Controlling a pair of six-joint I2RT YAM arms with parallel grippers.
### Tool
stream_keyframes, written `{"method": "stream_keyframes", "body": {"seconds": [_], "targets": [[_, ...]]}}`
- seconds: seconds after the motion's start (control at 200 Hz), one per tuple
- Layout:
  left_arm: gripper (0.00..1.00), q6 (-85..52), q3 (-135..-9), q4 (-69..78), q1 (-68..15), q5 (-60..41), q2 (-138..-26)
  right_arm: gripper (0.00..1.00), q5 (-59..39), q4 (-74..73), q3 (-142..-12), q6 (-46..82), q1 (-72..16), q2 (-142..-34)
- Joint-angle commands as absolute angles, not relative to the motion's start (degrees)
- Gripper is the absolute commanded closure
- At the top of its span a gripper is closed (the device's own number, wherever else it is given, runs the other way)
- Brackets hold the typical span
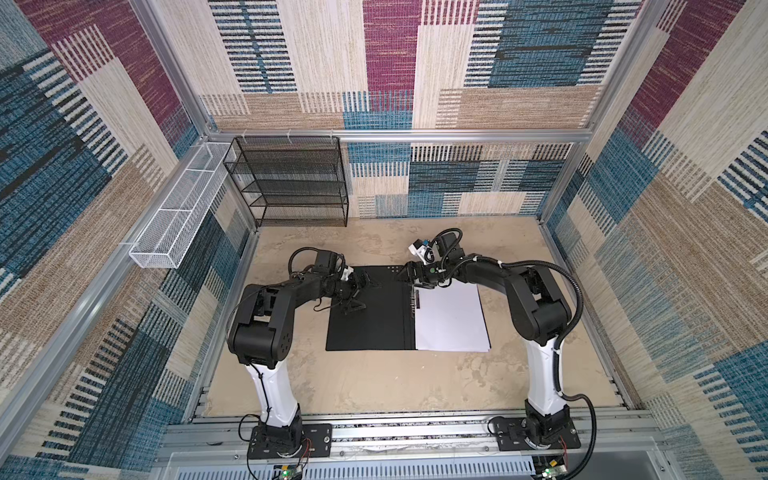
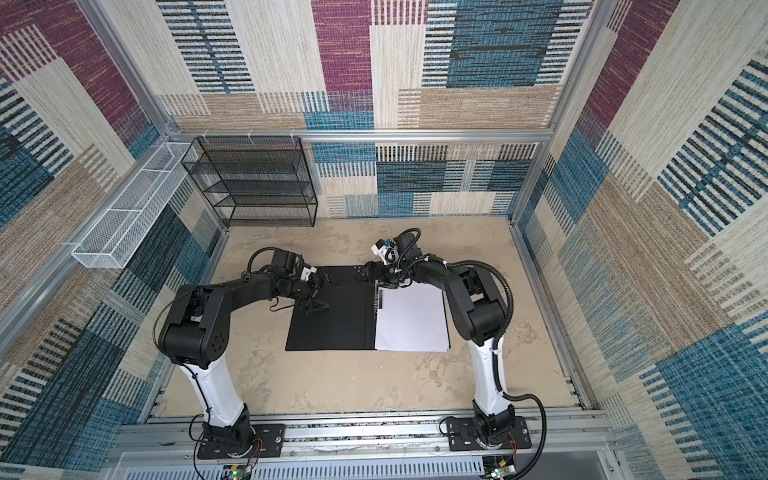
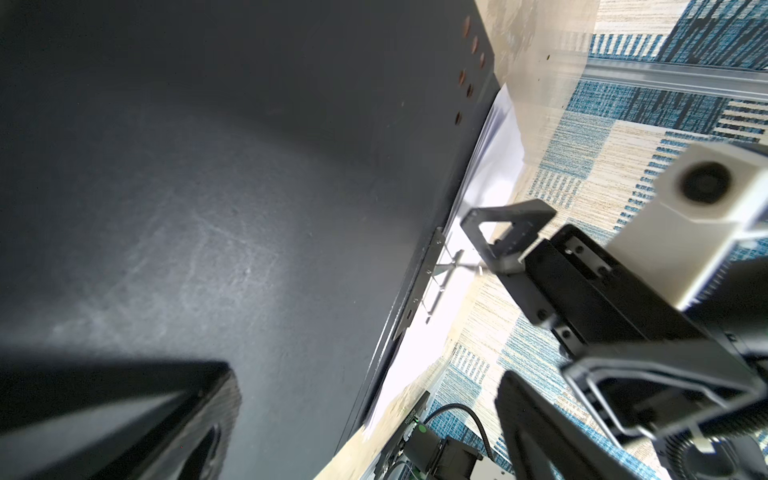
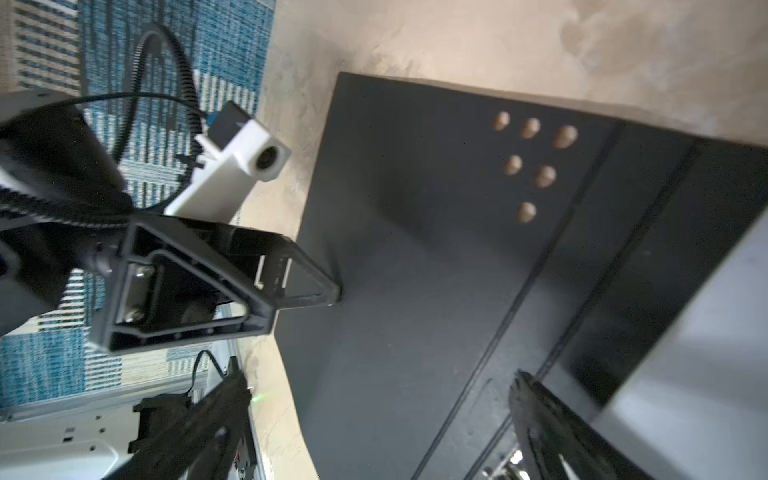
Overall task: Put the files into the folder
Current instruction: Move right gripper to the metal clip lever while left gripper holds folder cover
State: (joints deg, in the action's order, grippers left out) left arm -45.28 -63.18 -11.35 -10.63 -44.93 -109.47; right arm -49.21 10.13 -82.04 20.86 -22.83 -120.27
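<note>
Left claw [image 1: 360,294] and right claw [image 1: 411,279] hover released over the open folder [image 1: 365,328], since, we judge, the files [image 1: 451,320] already lie inside.

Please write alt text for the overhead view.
An open folder lies flat on the table, black inside up, white files on its right half. The open left hand and open right hand are low over its far end.

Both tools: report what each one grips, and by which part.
Nothing is held. The left tool stands open over the folder; the right tool stands open by the spine clip, nothing between its jaws.
</note>
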Motion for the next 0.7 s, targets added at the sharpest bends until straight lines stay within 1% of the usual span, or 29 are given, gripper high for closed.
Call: {"method": "stream_keyframes", "body": {"seconds": [0.0,0.15,0.215,0.255,0.346,0.396,0.426,0.436,0.441,0.446,0.486,0.561,0.596,0.626,0.696], "targets": [[0.01,-44.8,-62.4,-18.4,-10.4,-38.2,-110.4,0.00,-53.3,7.9,-81.1,20.8,-23.0,-118.0],[0.01,-44.6,-63.3,-18.6,-10.4,-38.3,-109.9,0.00,-53.0,8.4,-74.8,21.2,-24.1,-112.4],[0.01,-44.1,-64.1,-18.6,-10.8,-38.6,-109.0,0.01,-51.0,9.0,-71.8,21.6,-24.1,-109.0],[0.01,-43.0,-65.3,-19.6,-11.4,-38.8,-108.3,0.03,-47.1,11.1,-71.0,21.5,-24.1,-106.9],[0.01,-38.7,-69.8,-26.2,-14.0,-35.8,-106.7,0.10,-32.5,18.5,-71.4,22.6,-24.8,-102.1],[0.01,-36.9,-72.1,-29.3,-15.6,-33.8,-106.2,0.13,-29.0,20.1,-70.7,25.6,-25.3,-99.9],[0.01,-36.1,-73.6,-30.9,-16.5,-30.8,-106.3,0.17,-28.0,20.2,-69.7,28.4,-25.3,-98.7],[0.01,-36.0,-74.4,-31.3,-16.7,-30.4,-106.3,0.19,-27.8,20.2,-69.2,29.6,-25.3,-98.4],[0.01,-35.8,-74.4,-31.5,-16.7,-30.2,-106.4,0.22,-27.6,20.1,-68.8,30.7,-25.3,-98.1],[0.01,-35.7,-74.6,-31.7,-16.9,-30.2,-106.6,0.22,-27.6,20.1,-68.8,30.7,-25.3,-98.1],[0.01,-34.7,-77.0,-33.6,-18.0,-29.2,-107.4,0.35,-27.7,20.1,-67.3,34.7,-25.3,-97.4],[0.01,-32.8,-82.9,-37.8,-20.1,-27.3,-110.3,0.54,-29.5,18.8,-64.9,41.6,-25.4,-96.8],[0.01,-31.9,-85.9,-39.6,-21.0,-26.4,-111.9,0.61,-30.0,18.4,-64.3,44.5,-25.4,-96.8],[0.00,-31.4,-88.0,-40.4,-21.6,-25.7,-113.1,0.65,-30.1,18.7,-64.4,46.4,-25.5,-97.0],[0.04,-30.9,-92.7,-42.1,-22.6,-24.7,-116.7,0.66,-30.4,19.5,-65.6,50.3,-25.7,-97.6]]}}
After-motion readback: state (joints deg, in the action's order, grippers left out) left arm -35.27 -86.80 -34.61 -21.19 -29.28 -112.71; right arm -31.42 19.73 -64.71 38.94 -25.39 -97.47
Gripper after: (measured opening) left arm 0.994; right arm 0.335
